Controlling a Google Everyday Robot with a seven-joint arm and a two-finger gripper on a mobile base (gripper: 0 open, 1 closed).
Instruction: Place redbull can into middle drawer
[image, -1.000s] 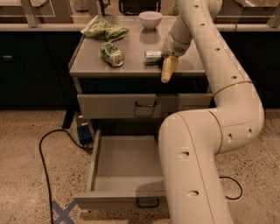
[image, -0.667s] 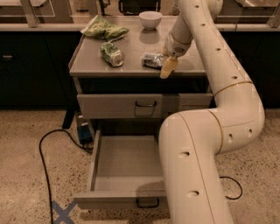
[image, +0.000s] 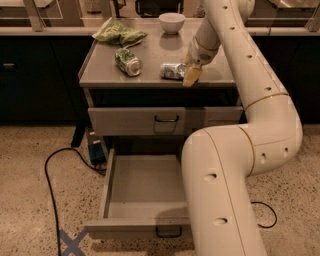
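The redbull can (image: 172, 70) lies on its side on the grey cabinet top (image: 150, 55), right of centre. My gripper (image: 191, 75) reaches down from the cream arm and sits at the can's right end, touching or almost touching it. The middle drawer (image: 116, 197) is pulled wide open below, near the floor. Its tray shows nothing in it, and its low front panel carries a dark wire handle (image: 168, 233). My arm's lower link (image: 220, 190) covers the drawer's right side.
A stubby green can (image: 128, 61) lies to the left on the top, with a green bag (image: 119, 34) and a white bowl (image: 172, 22) behind. The taller-fronted drawer (image: 135, 121) is shut. A black cable (image: 50, 190) and blue tape cross (image: 72, 243) lie on the floor at left.
My gripper has drawn in a little against the can's right end. The can appears nudged slightly toward the front edge. The drawers have not moved.
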